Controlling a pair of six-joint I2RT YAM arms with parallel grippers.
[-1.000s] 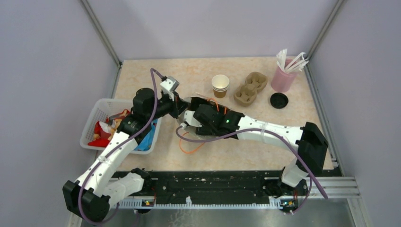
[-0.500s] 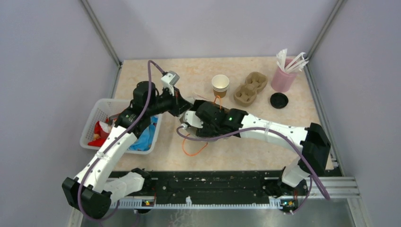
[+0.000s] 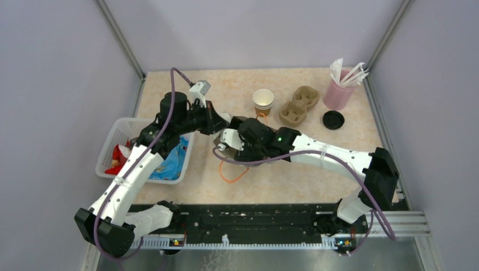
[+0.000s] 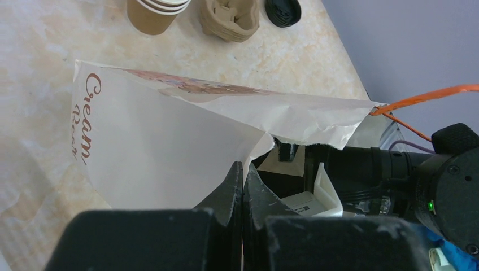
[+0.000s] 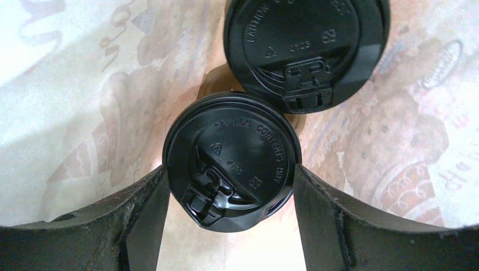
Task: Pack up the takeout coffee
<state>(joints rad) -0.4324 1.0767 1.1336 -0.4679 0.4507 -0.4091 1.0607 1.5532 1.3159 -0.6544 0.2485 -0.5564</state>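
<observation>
Two lidded cups [image 5: 231,164], one bag [image 4: 169,141], one carrier [image 3: 299,105].

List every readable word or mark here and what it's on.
"Cream": brown script on the paper bag; the smaller line under it is unreadable.
"CAUTION CONTENTS HOT": embossed on the lower black lid.
Upper black lid: embossing cut off, not fully readable.

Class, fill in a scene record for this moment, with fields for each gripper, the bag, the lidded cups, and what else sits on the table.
Left gripper: shut, pinching the edge of the paper bag
Right gripper: inside the bag, fingers closed on the near lidded cup
Far lidded cup: already in the bag, just beyond the near one
Far side of table: open paper cup, pulp carrier, loose black lid, pink cup of sticks
Left side: white basket
</observation>
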